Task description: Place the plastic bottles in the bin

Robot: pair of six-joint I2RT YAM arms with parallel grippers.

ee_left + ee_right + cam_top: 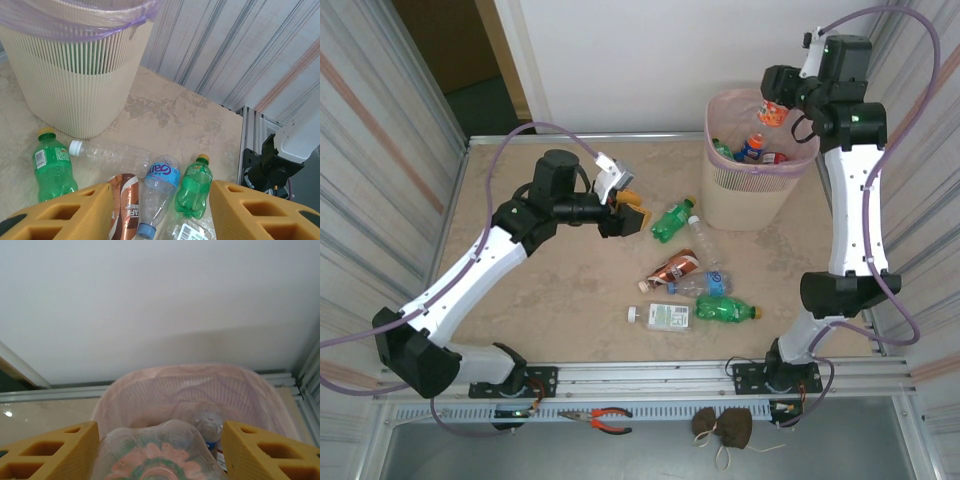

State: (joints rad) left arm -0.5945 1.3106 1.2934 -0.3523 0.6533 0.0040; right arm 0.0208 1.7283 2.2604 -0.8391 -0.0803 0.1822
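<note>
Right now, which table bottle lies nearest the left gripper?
The green bottle beside the bin; the other green bottle lies farther, by the white one.

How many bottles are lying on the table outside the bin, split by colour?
Green bottles: 2
Clear bottles: 3
Brown bottle: 1
Total on the table: 6
</note>
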